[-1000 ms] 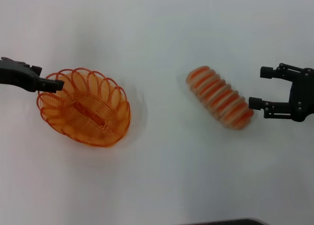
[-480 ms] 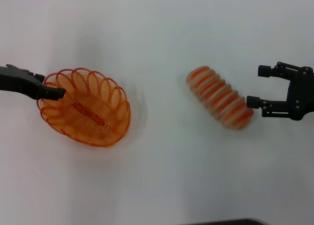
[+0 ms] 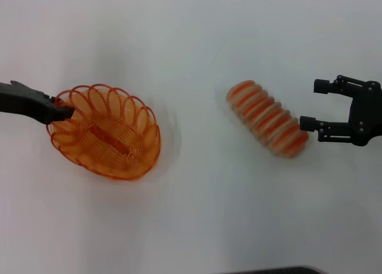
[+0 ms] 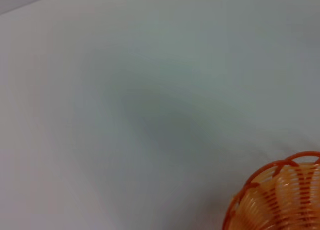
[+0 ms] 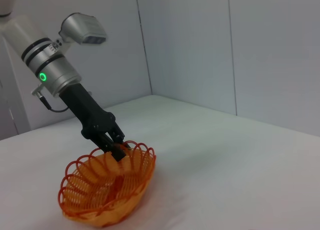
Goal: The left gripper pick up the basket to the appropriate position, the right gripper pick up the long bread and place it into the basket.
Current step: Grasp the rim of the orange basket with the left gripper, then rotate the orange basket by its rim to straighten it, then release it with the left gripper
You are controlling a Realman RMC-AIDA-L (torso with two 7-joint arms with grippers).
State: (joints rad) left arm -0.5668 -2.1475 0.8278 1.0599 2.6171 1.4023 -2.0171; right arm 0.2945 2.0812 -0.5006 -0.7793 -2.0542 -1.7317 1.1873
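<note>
The left gripper [image 3: 59,111] has its fingers closing around the rim of the basket [image 3: 107,134], while the right gripper [image 3: 316,105] has fingers apart, the lower fingertip touching the long bread [image 3: 267,118] end.

Black angular grippers; silver arm [image 5: 52,64], green ring.

A plain white desk [image 3: 197,59] fills the scene. Behind the desk stand pale grey wall panels [image 5: 270,49], meeting at a corner.
</note>
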